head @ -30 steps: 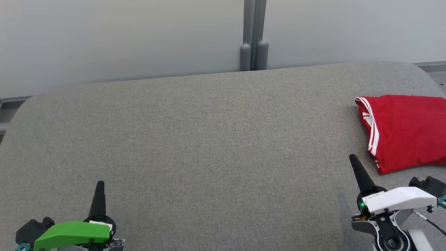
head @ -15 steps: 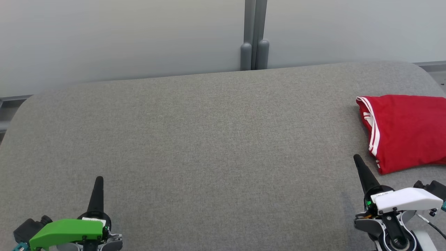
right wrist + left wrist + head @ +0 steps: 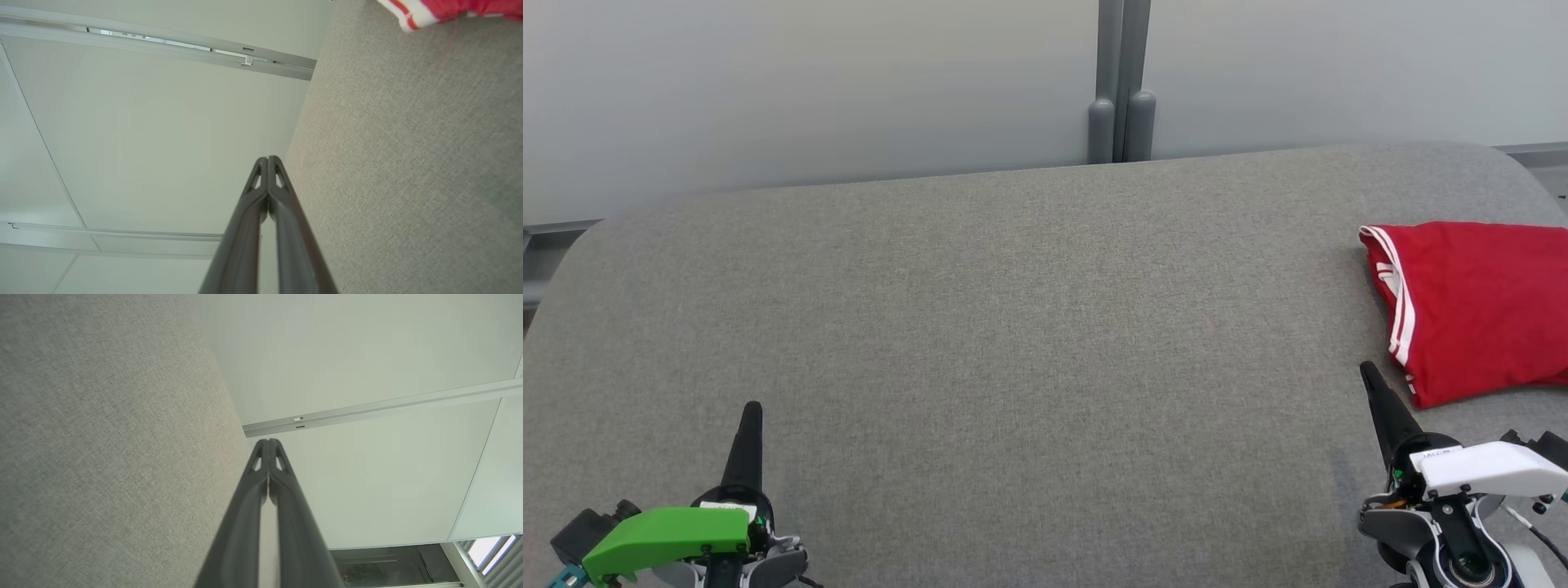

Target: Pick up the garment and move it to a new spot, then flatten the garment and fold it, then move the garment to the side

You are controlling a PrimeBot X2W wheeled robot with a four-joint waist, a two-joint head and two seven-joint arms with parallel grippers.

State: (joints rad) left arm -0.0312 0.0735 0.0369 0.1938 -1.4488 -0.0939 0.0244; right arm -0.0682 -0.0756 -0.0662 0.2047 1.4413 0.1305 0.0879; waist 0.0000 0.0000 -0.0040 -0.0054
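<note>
A folded red garment [image 3: 1482, 306] with white stripes along its left edge lies at the far right of the grey cushioned surface [image 3: 1029, 327]; its striped corner [image 3: 412, 12] peeks in at the top of the right wrist view. My right gripper [image 3: 1367, 374] hovers just below and left of the garment, apart from it, fingers pressed together and empty [image 3: 267, 159]. My left gripper [image 3: 752, 408] stands at the lower left, far from the garment, also shut with nothing in it [image 3: 268, 442].
Pale wall panels with a grey vertical post [image 3: 1121, 82] rise behind the surface's far edge. The surface rounds off at its left [image 3: 572, 245] and right corners. A wide stretch of bare grey fabric lies between the two grippers.
Both grippers have shifted a little in the head view, the left one upward and slightly left, the right one drifting rightward. The garment has stayed put.
</note>
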